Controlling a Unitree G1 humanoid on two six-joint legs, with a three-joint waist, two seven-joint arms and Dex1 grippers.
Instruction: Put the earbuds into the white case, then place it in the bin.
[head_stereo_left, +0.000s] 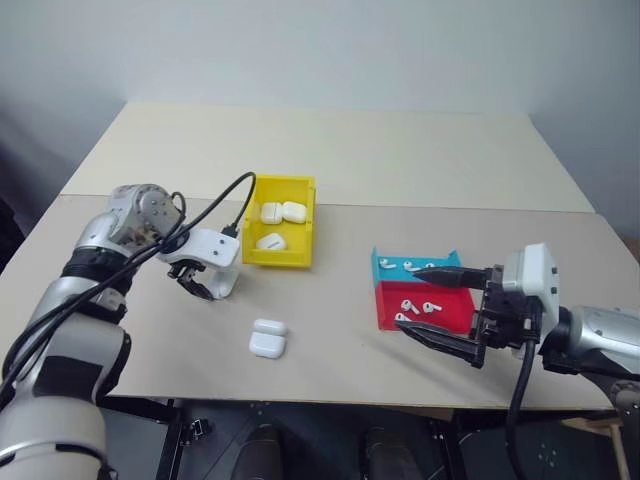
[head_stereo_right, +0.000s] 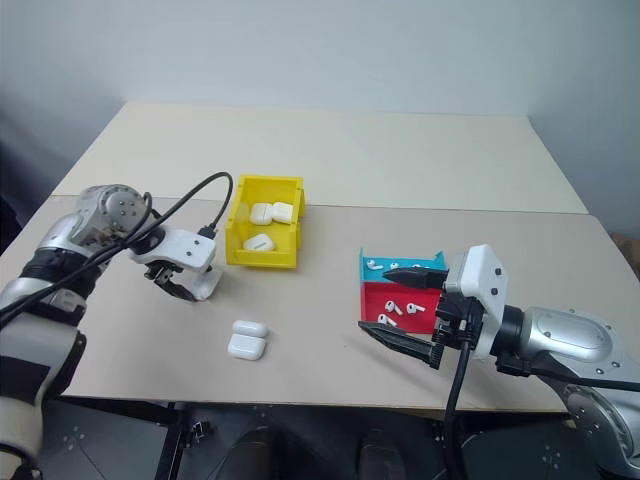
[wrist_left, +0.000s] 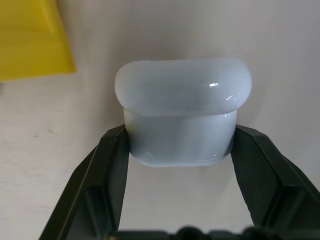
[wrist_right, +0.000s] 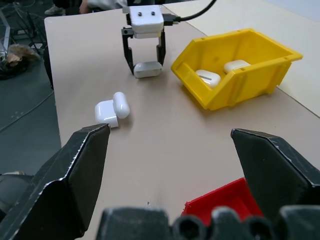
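Left wrist view: left end effector (wrist_left: 177, 145) clamps the white case (wrist_left: 182, 110); right end effector (head_stereo_left: 440, 305) gapes wide.

You've got the bin (head_stereo_left: 281, 236) centre-left on the table (head_stereo_left: 340, 150) with three cases inside — the tray (head_stereo_left: 420, 290) of earbuds (head_stereo_left: 418, 306) sits to its right. An open case (head_stereo_left: 268, 338) lies in front of the bin, nearer you — another case (wrist_right: 147, 69) sits left of the bin.
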